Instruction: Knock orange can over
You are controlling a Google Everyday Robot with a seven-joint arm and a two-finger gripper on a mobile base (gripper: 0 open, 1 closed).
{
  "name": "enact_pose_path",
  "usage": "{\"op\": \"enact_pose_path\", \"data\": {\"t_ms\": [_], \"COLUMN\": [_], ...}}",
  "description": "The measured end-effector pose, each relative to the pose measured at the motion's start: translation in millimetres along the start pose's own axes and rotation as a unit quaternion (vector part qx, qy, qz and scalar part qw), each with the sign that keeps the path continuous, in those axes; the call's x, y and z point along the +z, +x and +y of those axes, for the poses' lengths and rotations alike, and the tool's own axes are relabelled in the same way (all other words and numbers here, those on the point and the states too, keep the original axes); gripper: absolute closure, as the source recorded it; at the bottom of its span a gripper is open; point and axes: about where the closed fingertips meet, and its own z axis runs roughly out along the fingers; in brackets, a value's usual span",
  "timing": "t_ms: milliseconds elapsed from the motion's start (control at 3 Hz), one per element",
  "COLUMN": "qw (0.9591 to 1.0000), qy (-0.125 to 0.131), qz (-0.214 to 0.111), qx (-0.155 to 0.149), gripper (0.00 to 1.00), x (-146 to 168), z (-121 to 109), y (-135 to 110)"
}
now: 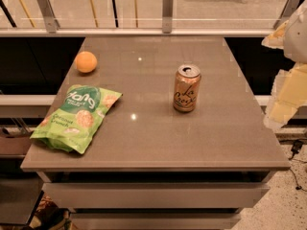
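The orange can (186, 88) stands upright on the grey table (158, 138), a little right of its middle. It is orange-tan with dark cursive lettering and a silver pull-tab top. My gripper (287, 95) shows only as pale yellowish-white parts at the right edge of the view, beyond the table's right side. It is well to the right of the can and apart from it.
A round orange ball (86, 62) sits at the table's far left. A green snack bag (76, 117) lies at the front left, overhanging the left edge. A glass railing with metal posts (167, 11) runs behind the table. The floor (283, 210) shows at lower right.
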Motion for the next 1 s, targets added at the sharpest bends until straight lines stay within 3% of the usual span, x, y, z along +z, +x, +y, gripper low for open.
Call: {"op": "enact_pose_path", "data": {"t_ms": [667, 1000], "qw": [0.9998, 0.9981], "qy": [0.008, 0.020], "qz": [-0.018, -0.059], "qx": [-0.001, -0.002], "gripper": [0.00, 0.00], "x": [-1, 6], "z": [-4, -11], "y": [0, 3]}}
